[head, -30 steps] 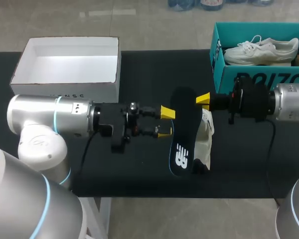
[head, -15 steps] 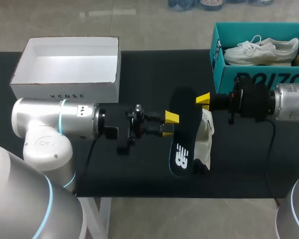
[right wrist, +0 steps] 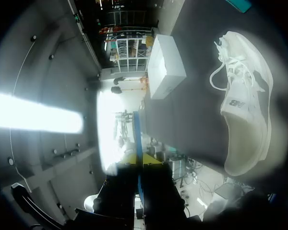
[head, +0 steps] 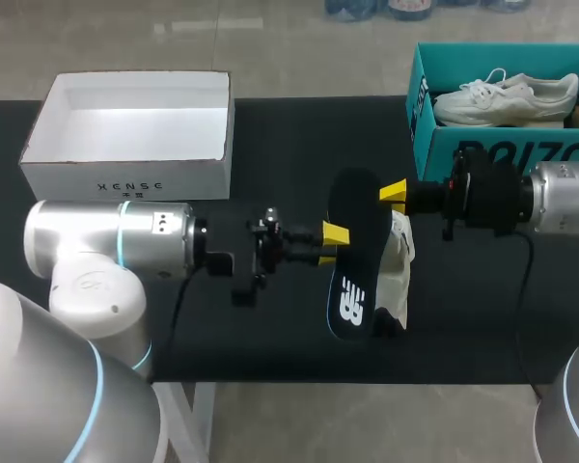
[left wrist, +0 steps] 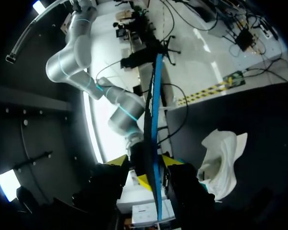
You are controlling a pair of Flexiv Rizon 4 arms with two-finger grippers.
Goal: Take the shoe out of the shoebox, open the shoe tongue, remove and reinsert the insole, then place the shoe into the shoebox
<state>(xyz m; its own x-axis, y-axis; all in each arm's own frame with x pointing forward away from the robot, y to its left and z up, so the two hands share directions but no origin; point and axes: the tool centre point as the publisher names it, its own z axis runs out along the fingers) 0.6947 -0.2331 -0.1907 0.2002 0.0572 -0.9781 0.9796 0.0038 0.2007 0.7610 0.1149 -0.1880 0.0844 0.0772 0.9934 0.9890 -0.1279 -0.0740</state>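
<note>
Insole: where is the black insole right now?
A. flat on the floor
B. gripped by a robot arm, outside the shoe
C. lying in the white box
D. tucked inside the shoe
B: the right gripper is shut on the insole and holds it on edge, apart from the shoe.

Insole (head: 353,253) — black, with a white logo on its face and a blue edge. You see it held clear of the table (head: 289,145), pinched near its far end by the right gripper (head: 392,193).
White sneaker (head: 399,262) — laces loose, lying on the table just beneath the insole.
White shoebox (head: 125,166) — open-topped and upright at the far left, well apart from the sneaker.
</note>
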